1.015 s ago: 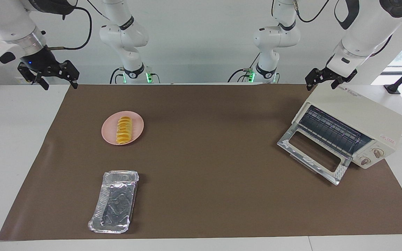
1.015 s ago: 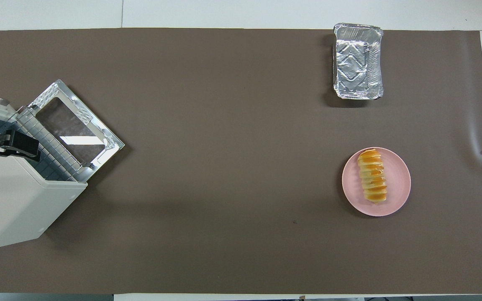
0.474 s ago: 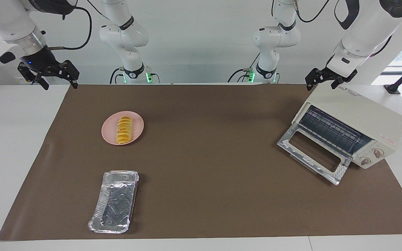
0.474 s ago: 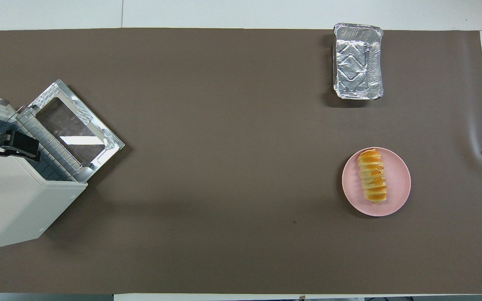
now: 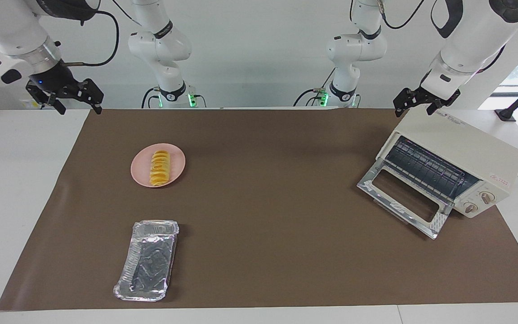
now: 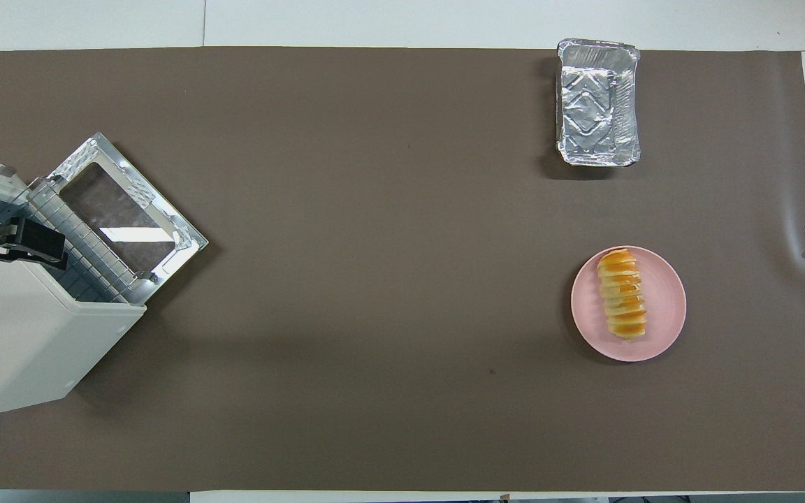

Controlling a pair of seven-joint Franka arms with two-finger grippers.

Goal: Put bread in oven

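A brown mat (image 5: 259,202) covers most of the white table (image 5: 16,189) and carries everything else. Taking the overhead view as a clock face centred on the mat, the oven (image 6: 18,335) sits at about nine o'clock, at the left arm's end, turned at an angle. Its glass door (image 6: 126,216) is dropped flat open onto the mat and the wire rack (image 6: 77,248) shows inside; its two knobs (image 5: 479,202) appear in the facing view.

The foil tray (image 6: 598,105) lies at about one o'clock, at the mat's edge farthest from the robots. The pink plate (image 6: 661,321) rests at about three o'clock, nearer to the robots than the tray and well apart from it. The bread (image 6: 622,293) lies lengthwise on the plate, untouched, well apart from the oven.

The left gripper (image 5: 414,105) hangs over the oven's top, at the middle of its front edge, fingers spread wide and holding nothing. The right gripper (image 5: 77,101) hovers by the middle of the mat's edge at the right arm's end, also wide open and empty, well apart from the plate.
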